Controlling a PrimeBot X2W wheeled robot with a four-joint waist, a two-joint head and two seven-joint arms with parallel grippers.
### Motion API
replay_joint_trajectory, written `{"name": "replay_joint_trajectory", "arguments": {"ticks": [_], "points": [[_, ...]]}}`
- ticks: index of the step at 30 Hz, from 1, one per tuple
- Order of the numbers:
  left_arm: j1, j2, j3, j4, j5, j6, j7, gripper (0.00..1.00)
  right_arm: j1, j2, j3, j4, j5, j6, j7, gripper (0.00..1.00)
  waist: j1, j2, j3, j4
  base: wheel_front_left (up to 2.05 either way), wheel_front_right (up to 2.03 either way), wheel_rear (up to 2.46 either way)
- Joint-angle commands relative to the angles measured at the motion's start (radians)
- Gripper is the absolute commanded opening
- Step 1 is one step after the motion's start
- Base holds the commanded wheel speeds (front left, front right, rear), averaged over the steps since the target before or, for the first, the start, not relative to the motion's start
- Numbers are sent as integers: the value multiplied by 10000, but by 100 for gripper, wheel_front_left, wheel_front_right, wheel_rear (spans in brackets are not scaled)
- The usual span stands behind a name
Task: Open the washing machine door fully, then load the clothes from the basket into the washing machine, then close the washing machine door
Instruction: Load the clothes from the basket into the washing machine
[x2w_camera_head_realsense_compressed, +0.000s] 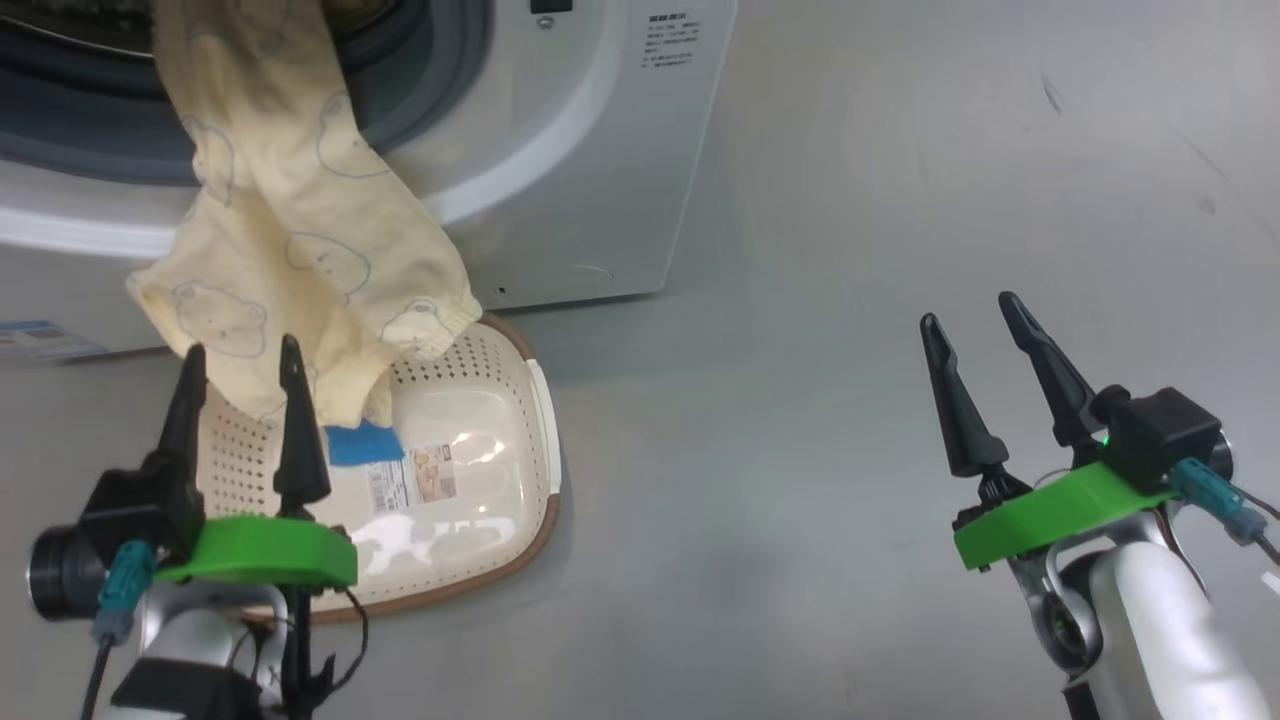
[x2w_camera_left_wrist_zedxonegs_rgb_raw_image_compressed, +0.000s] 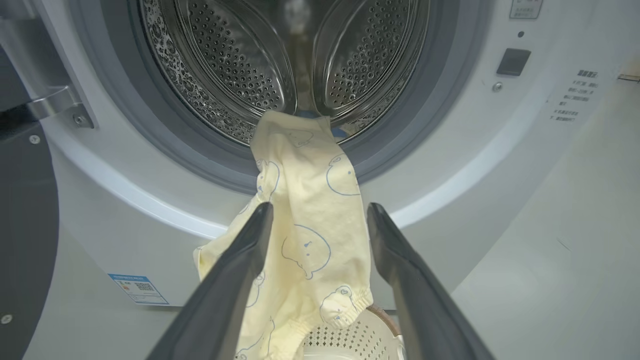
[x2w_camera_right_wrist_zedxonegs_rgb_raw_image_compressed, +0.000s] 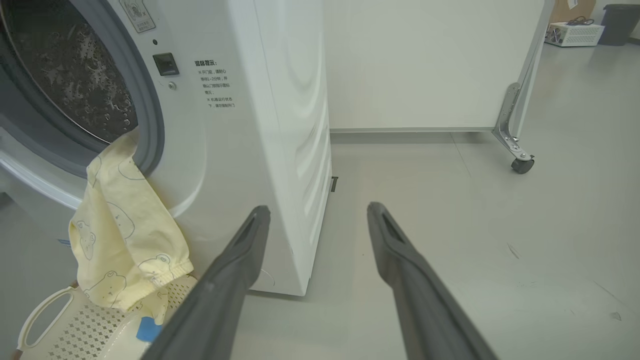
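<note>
Left end effector (x2w_camera_head_realsense_compressed: 242, 345) and right end effector (x2w_camera_head_realsense_compressed: 967, 308) spread, empty; washing machine (x2w_camera_head_realsense_compressed: 600, 150) shows Chinese print (x2w_camera_left_wrist_zedxonegs_rgb_raw_image_compressed: 575, 95), blue QR sticker (x2w_camera_left_wrist_zedxonegs_rgb_raw_image_compressed: 138, 288).

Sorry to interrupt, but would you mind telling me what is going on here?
The robot is loading laundry. A cream-yellow garment hangs out of the washing machine, its lower end trailing into the basket on the floor. The left gripper and the right gripper are both open, holding nothing.
</note>
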Motion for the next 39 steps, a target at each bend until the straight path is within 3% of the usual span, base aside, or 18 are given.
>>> {"name": "replay_joint_trajectory", "arguments": {"ticks": [1,19,29,39], "points": [[3,181,337,-327,-41,1175,-94,100,65,-98,193,-274,-91,-29,17,100,1,-1,-274,205,0,0,0],[739,-119,7,-12,-223,1095,-137,100,496,-164,394,-631,-203,-29,433,100,1,-1,-954,582,0,0,0],[404,-110,-87,327,-292,960,-17,100,383,-176,468,-693,-134,-29,420,100,1,-1,-696,543,0,0,0],[-465,-200,-198,1580,-701,467,566,100,75,-156,643,-751,-27,-29,334,100,1,-1,11,414,0,0,0]]}}
